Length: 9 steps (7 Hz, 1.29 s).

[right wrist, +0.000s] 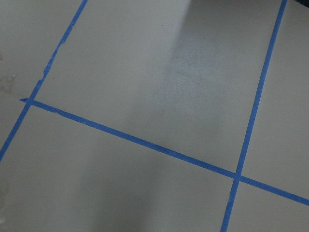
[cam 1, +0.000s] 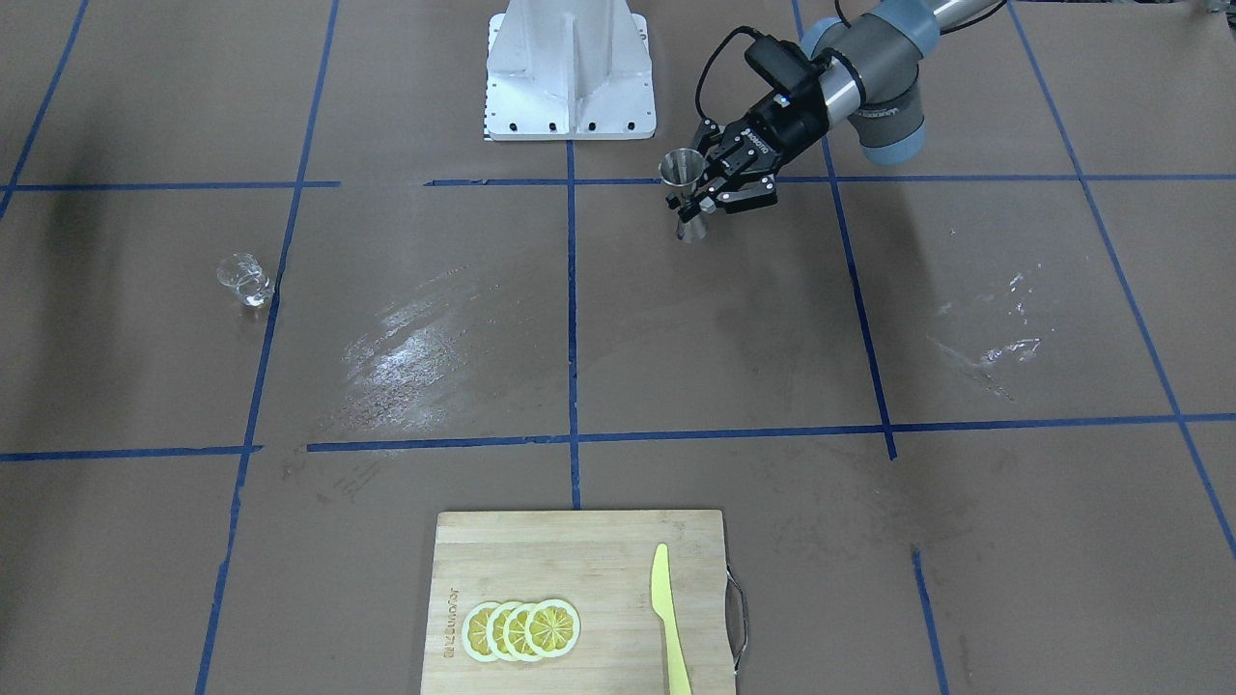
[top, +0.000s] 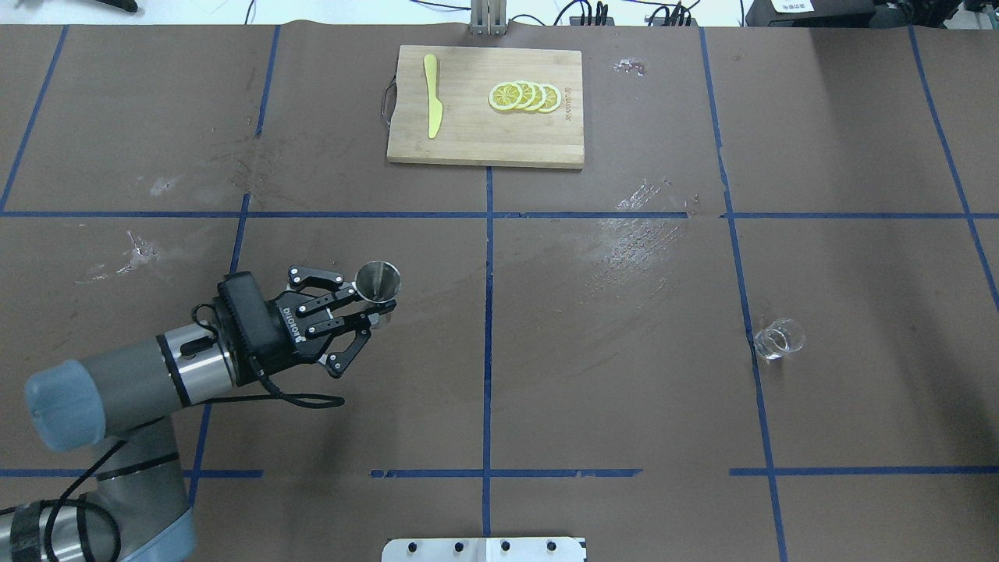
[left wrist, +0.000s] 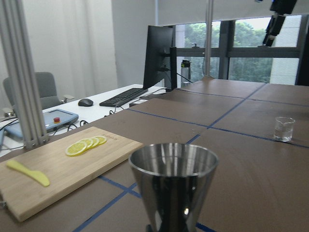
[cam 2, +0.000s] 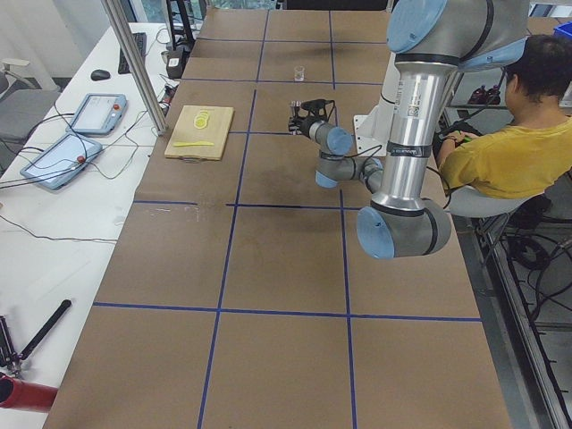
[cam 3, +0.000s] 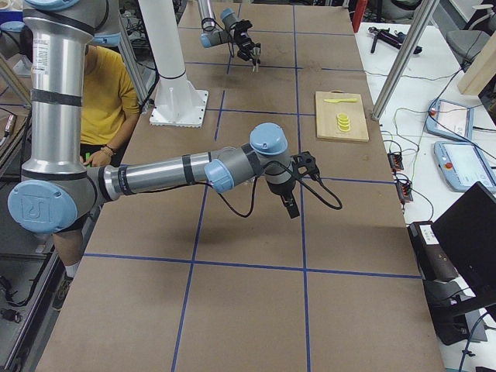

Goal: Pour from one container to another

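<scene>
Plainly, the front-facing view showed the left tool (cam 1: 697, 201) narrowed about the waist of the metal jigger (cam 1: 683, 170). The jigger was upright, well apart from the cutting board (cam 1: 599, 550), toward the robot's base; it was held clear of the table (cam 1: 966, 319). The clear measuring cup (cam 1: 244, 280) stood alone, also well away from the board, to the robot's right of it.

From overhead, the jigger's mouth faced up on the robot's left of the board, and the cup sat far to the board's other side.

In the right side view the right tool (cam 3: 288, 203) hung over the table, nearer the robot than the board; it was wide open.

The left wrist camera looked over the jigger's rim, with the board and cup beyond it. The right wrist camera showed only table surface and blue tape (right wrist: 145, 142).

I judged this the opening step: receiver held, source untouched. The next move called for the right tool to reach the cup, grip it below its flared rim, and carry it above the jigger's mouth before tilting.
</scene>
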Available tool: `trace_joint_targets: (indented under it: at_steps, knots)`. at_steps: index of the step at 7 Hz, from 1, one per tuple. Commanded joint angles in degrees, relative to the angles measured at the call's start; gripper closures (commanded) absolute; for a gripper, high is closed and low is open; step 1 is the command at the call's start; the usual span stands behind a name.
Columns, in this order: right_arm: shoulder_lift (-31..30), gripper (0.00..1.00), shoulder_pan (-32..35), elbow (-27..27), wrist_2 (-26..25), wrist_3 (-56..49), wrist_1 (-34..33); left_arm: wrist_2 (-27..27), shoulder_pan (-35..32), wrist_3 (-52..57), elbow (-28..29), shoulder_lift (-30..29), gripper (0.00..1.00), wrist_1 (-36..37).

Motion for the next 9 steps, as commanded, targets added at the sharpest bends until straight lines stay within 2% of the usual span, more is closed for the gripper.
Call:
trace_joint_targets:
  at_steps: [1, 3, 4, 5, 6, 7, 8, 9]
  knots:
    - [0.20, 0.00, 0.00, 0.16, 0.09, 0.39, 0.09, -13.33, -4.93, 0.53, 6.58, -11.29, 1.00, 4.31]
    - [0.46, 0.00, -1.66, 1.73, 0.53, 7.20, 1.92, -15.98, -4.85, 0.36, 13.01, -19.57, 1.00, 3.88]
    - [0.47, 0.00, -4.37, 1.74, 0.53, 14.73, 7.68, -18.43, -5.11, 0.10, 13.30, -19.87, 1.00, 3.00]
    - [0.03, 0.00, -7.70, 1.83, -0.08, 24.20, 13.91, -18.28, -5.02, -0.08, 13.30, -19.96, 1.00, 2.38]
    - [-0.50, 0.01, -10.17, 3.05, -2.09, 31.26, 16.93, -18.11, -5.02, -0.43, 13.30, -19.96, 1.00, 2.47]
    - [-3.11, 0.01, -14.98, 8.63, -8.46, 39.33, 17.05, -17.93, -5.02, -0.61, 13.39, -19.96, 1.00, 2.64]
    - [-5.84, 0.01, -22.08, 14.08, -17.23, 47.77, 17.31, -17.15, -5.02, -0.78, 13.47, -19.87, 1.00, 2.73]
    - [-6.21, 0.01, -30.50, 16.48, -28.19, 55.34, 17.31, -16.36, -5.02, -0.79, 13.65, -19.87, 1.00, 2.82]
